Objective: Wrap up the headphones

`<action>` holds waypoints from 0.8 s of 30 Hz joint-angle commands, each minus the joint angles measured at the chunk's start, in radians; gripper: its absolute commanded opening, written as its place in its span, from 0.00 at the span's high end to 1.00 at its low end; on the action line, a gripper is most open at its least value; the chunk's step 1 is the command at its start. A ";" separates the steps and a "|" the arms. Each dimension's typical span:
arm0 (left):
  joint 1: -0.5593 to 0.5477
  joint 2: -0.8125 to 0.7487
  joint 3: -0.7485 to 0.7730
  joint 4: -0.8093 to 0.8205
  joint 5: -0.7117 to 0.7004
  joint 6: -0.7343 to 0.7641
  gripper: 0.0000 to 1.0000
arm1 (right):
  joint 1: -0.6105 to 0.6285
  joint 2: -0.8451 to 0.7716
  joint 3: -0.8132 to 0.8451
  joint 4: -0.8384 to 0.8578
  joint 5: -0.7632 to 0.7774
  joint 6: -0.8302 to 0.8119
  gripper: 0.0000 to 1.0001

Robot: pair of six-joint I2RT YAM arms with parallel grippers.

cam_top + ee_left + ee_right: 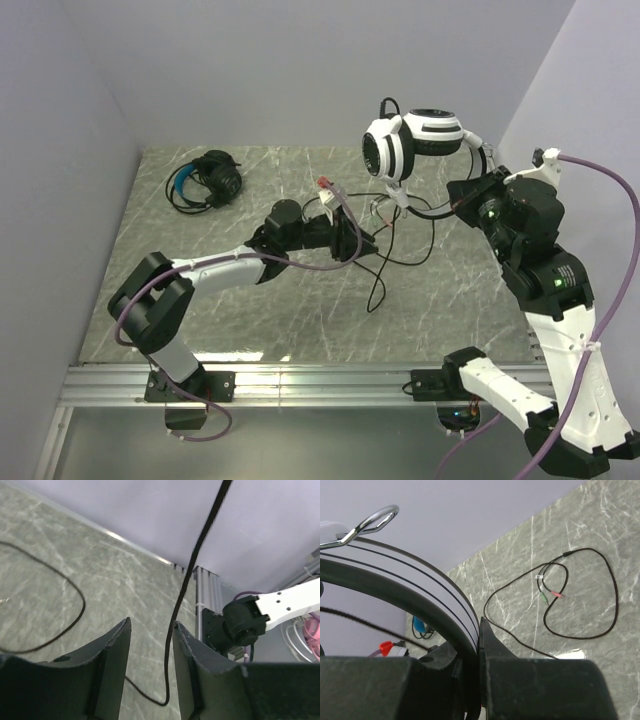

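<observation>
Top external view: a grey-green marbled table [300, 320] sits boxed in by plain lilac walls [300, 70], with a metal rail [300, 380] along its near edge. The white headset [415, 140] hangs in the air over the table's back right, its headband pinched tight in the right end effector [468, 190]. Its cable [187, 580] drops from it and loops across the table. Below-left of the white headset, the left end effector [150, 627] stands part open, with the cable just beyond its fingertips. The black headset [207, 182] lies well left of the white headset.

Cable [184, 587] hangs just ahead of the left pincer [151, 623]; table [115, 575] beyond seems open.
</observation>
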 commanded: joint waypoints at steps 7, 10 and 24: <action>-0.080 0.091 0.171 0.119 0.086 0.000 0.55 | -0.003 0.042 0.062 0.107 -0.048 0.064 1.00; -0.092 0.136 0.205 0.142 0.103 -0.020 0.59 | -0.003 0.048 0.061 0.116 -0.057 0.071 1.00; -0.201 0.208 0.249 0.112 0.081 -0.011 0.74 | -0.003 0.080 0.065 0.124 -0.022 0.068 1.00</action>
